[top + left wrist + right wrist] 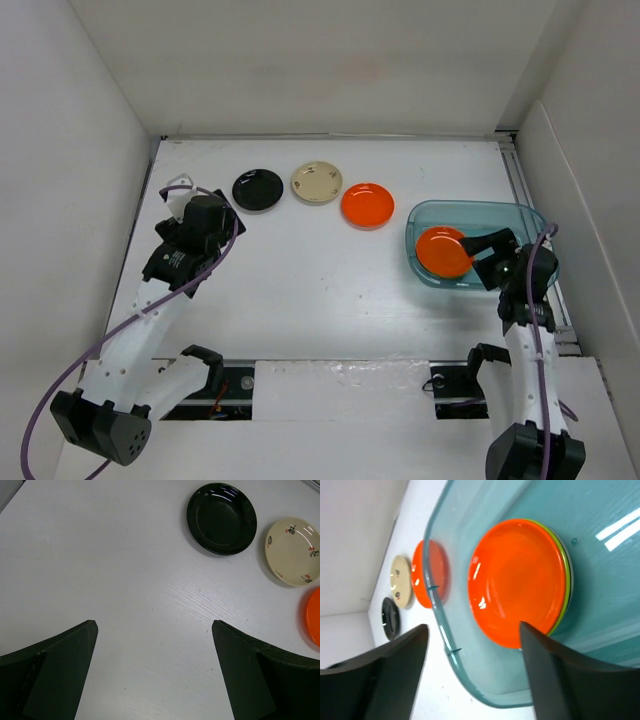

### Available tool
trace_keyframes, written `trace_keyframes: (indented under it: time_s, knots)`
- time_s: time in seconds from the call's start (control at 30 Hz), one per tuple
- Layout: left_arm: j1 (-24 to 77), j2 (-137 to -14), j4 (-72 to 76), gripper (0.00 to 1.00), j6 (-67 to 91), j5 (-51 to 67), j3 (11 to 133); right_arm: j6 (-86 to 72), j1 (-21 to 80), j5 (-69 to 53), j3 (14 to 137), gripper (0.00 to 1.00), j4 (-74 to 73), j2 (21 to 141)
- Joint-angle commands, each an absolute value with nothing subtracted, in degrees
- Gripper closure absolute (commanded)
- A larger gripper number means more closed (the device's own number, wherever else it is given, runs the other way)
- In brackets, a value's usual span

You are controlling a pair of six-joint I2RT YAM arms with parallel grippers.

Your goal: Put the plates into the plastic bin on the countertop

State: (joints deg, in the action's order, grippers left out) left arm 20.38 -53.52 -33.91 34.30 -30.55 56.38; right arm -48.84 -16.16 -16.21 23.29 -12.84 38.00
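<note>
On the bench [330, 300], the plastic bin [505, 211] at frame right holds an orange plate [442, 250] atop a lime plate [564, 555], so the right end effector [472, 630], spread by its rim, should lift straight clear, while the left end effector [152, 625] hangs spread.

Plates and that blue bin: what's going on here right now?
Two robot arms are clearing plates into the plastic bin. The right hand hangs open at the bin's near side, by an orange plate that lies in the bin on top of a lime green plate. A black plate, a cream plate and a second orange plate wait in a row on the countertop. The left hand is open over bare countertop near the black plate, holding nothing.
</note>
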Motion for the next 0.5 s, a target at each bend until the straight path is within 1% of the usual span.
trace_keyframes:
  time_s: [0.0,0.03,0.07,0.13,0.2,0.23,0.27,0.33,0.4,0.47]
  knots:
    - [20.1,-53.8,-32.8,0.0,33.6,-30.7,56.9,-48.3,-16.5,-17.8,28.1,0.17,-14.7,35.3]
    - [20.1,-53.8,-32.8,0.0,33.6,-30.7,56.9,-48.3,-16.5,-17.8,28.7,0.03,-15.3,34.0]
    - [20.1,-54.4,-32.8,0.0,33.6,-30.7,56.9,-47.7,-16.5,-17.8,29.5,0.0,-16.1,34.0]
    - [20.1,-55.0,-32.8,0.0,34.1,-30.1,56.9,-47.0,-16.5,-17.8,31.8,0.0,-17.4,33.4]
    - [19.6,-56.0,-32.8,0.0,34.7,-27.3,57.4,-47.0,-16.0,-21.3,33.0,0.0,-17.1,33.4]
    - [18.7,-56.7,-32.8,0.0,37.2,-25.3,57.9,-47.0,-15.2,-22.7,33.0,0.0,-16.4,33.4]
    - [17.5,-58.2,-32.8,0.0,38.6,-19.5,57.9,-47.0,-14.7,-24.2,33.0,0.0,-15.7,34.0]
    - [15.5,-59.5,-29.3,0.0,41.1,-12.7,55.0,-47.0,-12.6,-27.7,34.4,0.0,-13.9,34.9]
    - [15.5,-62.0,-24.1,0.0,49.2,-10.0,50.7,-46.4,-10.8,-31.0,35.5,0.0,-13.1,35.9]
    - [15.5,-63.7,-19.4,0.0,55.9,-10.0,46.7,-46.4,-8.3,-33.6,36.1,0.0,-11.0,37.6]
